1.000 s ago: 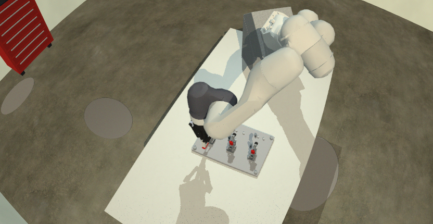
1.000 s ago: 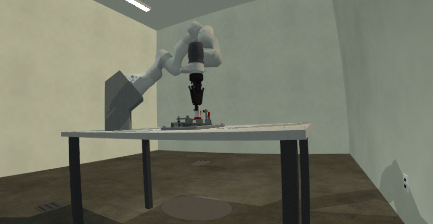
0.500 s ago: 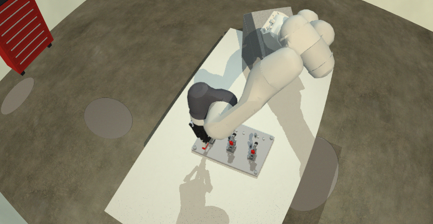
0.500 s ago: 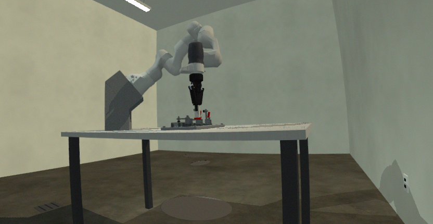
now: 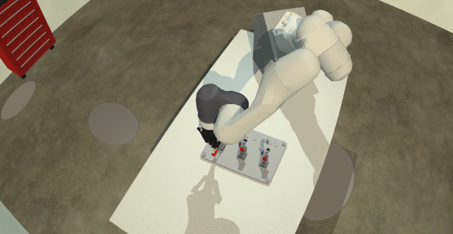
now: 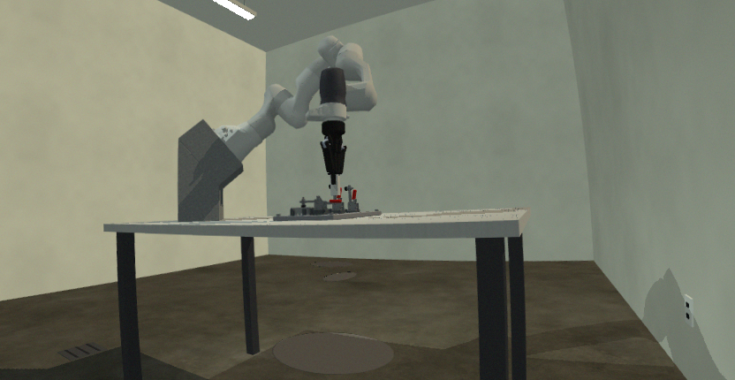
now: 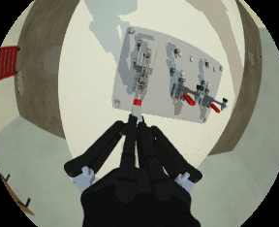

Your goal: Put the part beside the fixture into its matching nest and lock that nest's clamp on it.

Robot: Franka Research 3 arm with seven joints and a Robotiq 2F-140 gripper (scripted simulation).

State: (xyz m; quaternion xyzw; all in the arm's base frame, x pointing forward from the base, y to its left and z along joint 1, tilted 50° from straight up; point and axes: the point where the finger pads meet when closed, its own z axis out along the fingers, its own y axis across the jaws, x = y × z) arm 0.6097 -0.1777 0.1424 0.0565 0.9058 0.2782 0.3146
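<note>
The fixture plate point(image 5: 226, 161) point(image 6: 359, 216) point(image 7: 158, 103) carries three clamps. My gripper point(image 5: 214, 149) point(image 6: 335, 187) point(image 7: 135, 111) is shut with nothing visible between its fingers. Its pale tips are at the red handle point(image 5: 214, 152) point(image 6: 335, 201) point(image 7: 138, 103) of the left clamp; contact is too small to confirm. That handle lies low, and the clamp's bar looks about level in the exterior view; whether it is locked cannot be told. The middle clamp's red handle point(image 5: 242, 149) point(image 7: 189, 99) and the right clamp's red handle point(image 5: 264, 158) point(image 7: 215, 107) stand raised. The part cannot be made out clearly under the left clamp.
The plate lies on the white table point(image 5: 171, 169) point(image 6: 436, 219) point(image 7: 90, 87). The middle and right clamps stand up beside the left one. Round-headed corner posts rise from the plate. The arm covers part of the plate in the top view.
</note>
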